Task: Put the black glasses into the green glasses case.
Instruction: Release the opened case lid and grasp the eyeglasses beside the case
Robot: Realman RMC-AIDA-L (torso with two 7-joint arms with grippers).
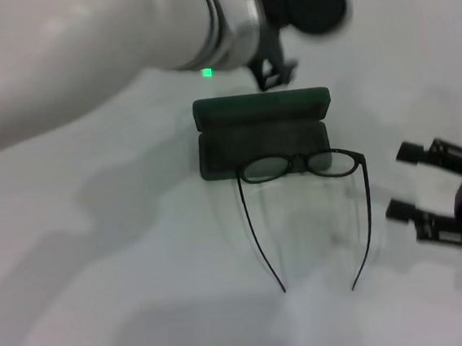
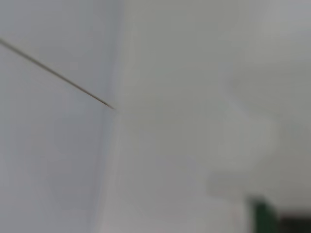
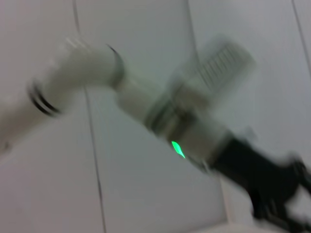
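The green glasses case (image 1: 263,134) lies open at the middle of the white table, its lid standing up at the back. The black glasses (image 1: 301,165) lie unfolded with the lenses at the case's front edge, perhaps resting on it, and the temple arms stretched over the table toward me. My left gripper (image 1: 274,71) hangs just behind the case's lid, apart from the glasses. My right gripper (image 1: 405,182) hangs above the table to the right of the glasses, open and empty. The left wrist view shows only a green corner of the case (image 2: 263,216).
My left arm (image 1: 96,47) reaches across the top left of the head view, with a green light (image 1: 206,72) near its wrist. The right wrist view shows that arm (image 3: 160,116) against a tiled wall. Bare white table (image 1: 141,255) lies to the left of the glasses.
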